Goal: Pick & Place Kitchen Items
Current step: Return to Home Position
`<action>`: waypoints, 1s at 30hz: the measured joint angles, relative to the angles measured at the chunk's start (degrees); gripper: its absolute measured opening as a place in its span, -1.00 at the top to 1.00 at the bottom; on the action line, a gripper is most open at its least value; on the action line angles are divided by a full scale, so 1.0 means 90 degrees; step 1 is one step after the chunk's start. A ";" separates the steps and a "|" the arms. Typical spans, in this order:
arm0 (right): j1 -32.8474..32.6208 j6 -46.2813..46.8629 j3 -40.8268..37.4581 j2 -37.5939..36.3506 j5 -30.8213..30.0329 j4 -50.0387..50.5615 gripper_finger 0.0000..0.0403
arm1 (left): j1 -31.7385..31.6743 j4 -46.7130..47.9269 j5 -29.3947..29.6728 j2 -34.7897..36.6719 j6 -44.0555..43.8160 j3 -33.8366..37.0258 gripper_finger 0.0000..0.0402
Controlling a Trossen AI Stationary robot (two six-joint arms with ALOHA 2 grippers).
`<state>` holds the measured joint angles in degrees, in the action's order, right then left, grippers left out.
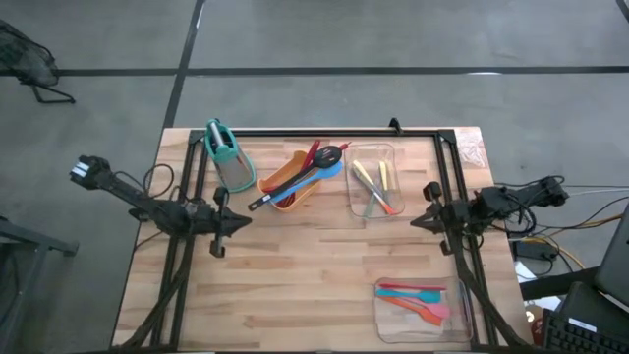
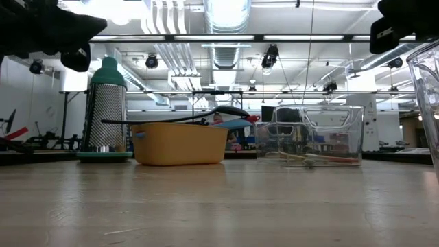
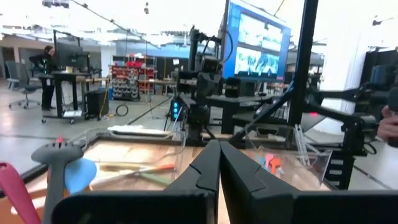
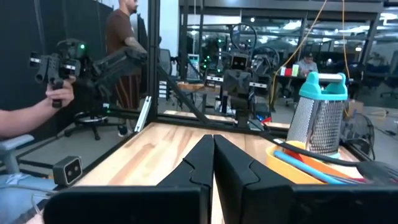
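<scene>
My left hand (image 1: 244, 222), fingers pressed together and empty, hovers over the tabletop (image 1: 295, 280) at left. Centre: orange tub (image 1: 267, 183) holding black, blue and red utensils (image 1: 314, 169). My right hand (image 1: 416, 222), likewise closed and empty. Right: spatulas (image 1: 418, 298) in the near tray (image 1: 393, 322).

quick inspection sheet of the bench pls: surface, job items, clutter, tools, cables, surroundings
surface: wooden table, middle bare, no spills seen
job's things: utensils piled in the orange bin; yellow, green and orange pieces in a clear tray; teal, red and pink spatulas in a second clear tray
clutter: grater standing beside the bin
grippers: left tool and right tool both shut, empty, above the table
cables: loops on the right arm
surroundings: person and monitor beyond the table
</scene>
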<state>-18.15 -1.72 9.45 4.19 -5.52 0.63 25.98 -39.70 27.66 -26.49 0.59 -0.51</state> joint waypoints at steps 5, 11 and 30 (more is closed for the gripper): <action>0.0000 -0.0018 -0.0031 -0.0280 0.0002 0.0052 0.96 | 0.0000 0.0097 -0.0124 0.0281 0.0142 0.0002 0.93; 0.0000 -0.0303 -0.0013 -0.0464 0.0003 0.0061 0.96 | 0.0009 0.0193 -0.0146 0.0629 0.0368 0.0004 0.98; 0.0005 -0.0909 0.0180 -0.0464 -0.0039 0.0262 0.96 | 0.0005 0.0980 -0.0136 0.1731 0.1295 0.0012 0.97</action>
<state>-18.11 -9.91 11.07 0.01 -5.87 2.99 26.02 -30.88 26.44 -10.90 12.25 -0.40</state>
